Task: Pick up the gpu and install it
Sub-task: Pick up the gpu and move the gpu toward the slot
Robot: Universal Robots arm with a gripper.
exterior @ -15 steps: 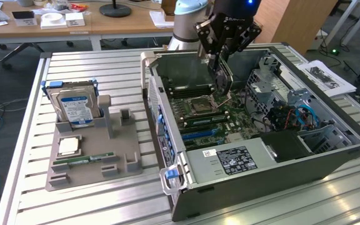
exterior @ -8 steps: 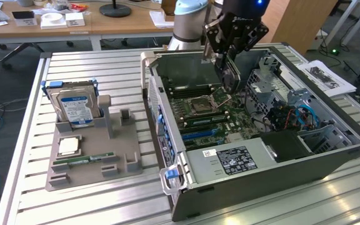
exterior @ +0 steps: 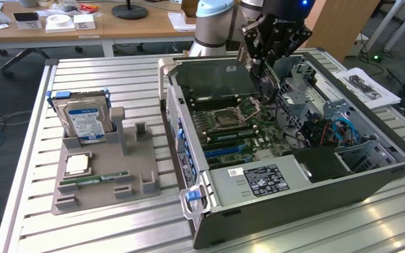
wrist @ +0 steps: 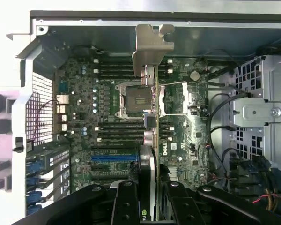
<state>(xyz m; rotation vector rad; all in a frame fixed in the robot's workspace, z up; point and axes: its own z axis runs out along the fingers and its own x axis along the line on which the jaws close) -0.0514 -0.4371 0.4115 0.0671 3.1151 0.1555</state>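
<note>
My gripper (exterior: 271, 50) hangs over the open computer case (exterior: 210, 216) and is part open around the gpu (exterior: 264, 84), which hangs on edge below it. In the wrist view the gpu (wrist: 155, 136) runs edge-on away from the gripper (wrist: 152, 206). Its silver end bracket (wrist: 152, 44) is at the far end, the thin green board lies along one side and the black cooler sits between the fingers (wrist: 126, 201). The card is above the motherboard (wrist: 107, 154), over the processor socket (wrist: 136, 101) and apart from the blue slots (wrist: 112, 158).
On the slatted table (exterior: 104, 74), at the exterior view's left, a grey holder (exterior: 104, 184) carries a blue-labelled hard drive (exterior: 86, 124), a processor chip (exterior: 78, 164) and a memory stick (exterior: 93, 181). Inside the case are the power supply (exterior: 259, 179), a drive cage and cables (exterior: 333, 132). Papers (exterior: 368, 87) lie beside it.
</note>
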